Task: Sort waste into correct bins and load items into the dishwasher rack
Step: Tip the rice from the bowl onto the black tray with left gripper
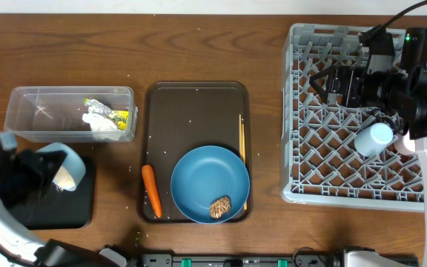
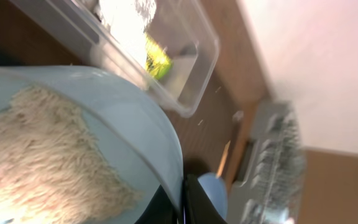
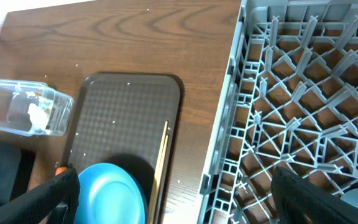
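At the desk's near left corner the left gripper point(image 1: 49, 172) is clamped on the light blue cup point(image 1: 71, 165), which is tipped over the black tray point(image 1: 73, 204) with rice point(image 2: 42, 155) clinging inside. I'd roll the wrist further and keep the mouth low over the tray's middle, so no grains scatter toward the clear tub point(image 1: 43, 111) beyond. Toward the far right corner, the right gripper point(image 3: 179, 202) hangs over the dishwasher rack point(image 1: 332, 163), jaws wide apart and empty.

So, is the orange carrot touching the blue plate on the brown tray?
Apart. The overhead view shows a strip of bare dark tray between the carrot and the left rim of the blue plate.
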Controlling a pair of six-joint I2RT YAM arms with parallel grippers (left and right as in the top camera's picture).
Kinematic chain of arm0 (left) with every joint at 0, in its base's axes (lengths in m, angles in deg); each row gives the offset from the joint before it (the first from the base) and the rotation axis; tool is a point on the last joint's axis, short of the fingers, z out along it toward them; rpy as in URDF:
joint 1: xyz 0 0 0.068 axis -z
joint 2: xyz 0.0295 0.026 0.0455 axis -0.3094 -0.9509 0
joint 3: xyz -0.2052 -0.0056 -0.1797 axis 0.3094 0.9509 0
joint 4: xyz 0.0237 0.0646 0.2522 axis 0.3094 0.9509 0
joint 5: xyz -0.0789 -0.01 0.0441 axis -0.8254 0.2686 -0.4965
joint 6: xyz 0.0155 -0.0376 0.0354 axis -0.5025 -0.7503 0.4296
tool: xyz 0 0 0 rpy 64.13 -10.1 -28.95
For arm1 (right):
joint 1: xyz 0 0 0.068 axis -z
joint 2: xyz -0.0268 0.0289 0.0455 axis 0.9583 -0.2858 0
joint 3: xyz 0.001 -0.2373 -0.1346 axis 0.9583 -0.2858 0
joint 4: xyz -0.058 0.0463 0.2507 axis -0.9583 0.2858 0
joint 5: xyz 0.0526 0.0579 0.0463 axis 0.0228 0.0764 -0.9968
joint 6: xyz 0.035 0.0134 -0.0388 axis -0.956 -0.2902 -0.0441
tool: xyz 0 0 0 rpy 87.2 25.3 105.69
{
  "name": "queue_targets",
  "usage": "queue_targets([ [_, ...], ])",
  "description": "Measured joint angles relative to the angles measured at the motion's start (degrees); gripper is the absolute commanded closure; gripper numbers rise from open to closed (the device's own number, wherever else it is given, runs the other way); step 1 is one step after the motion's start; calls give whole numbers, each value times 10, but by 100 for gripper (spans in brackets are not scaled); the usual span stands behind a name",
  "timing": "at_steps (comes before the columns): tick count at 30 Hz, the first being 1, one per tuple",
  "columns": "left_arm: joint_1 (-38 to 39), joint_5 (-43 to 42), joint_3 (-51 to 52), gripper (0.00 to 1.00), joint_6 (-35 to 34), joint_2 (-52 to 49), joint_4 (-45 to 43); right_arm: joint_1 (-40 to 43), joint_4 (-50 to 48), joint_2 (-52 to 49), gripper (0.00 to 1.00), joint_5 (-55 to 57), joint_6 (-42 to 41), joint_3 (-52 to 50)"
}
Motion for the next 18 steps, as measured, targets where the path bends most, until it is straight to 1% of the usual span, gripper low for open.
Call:
queue_targets([
  [3,-74,-61,58,94,39,-1,-27,0,0,0,9,0,0,0],
  [9,-183,-144,137,94,78,-2,-74,0,-3,0,9,0,-2,0],
  [13,-225,-185,176,94,111,-2,-64,0,-3,0,9,0,-4,-1],
  [18,-244,-213,195,94,143,-2,-70,0,-6,0,9,0,-4,-1],
])
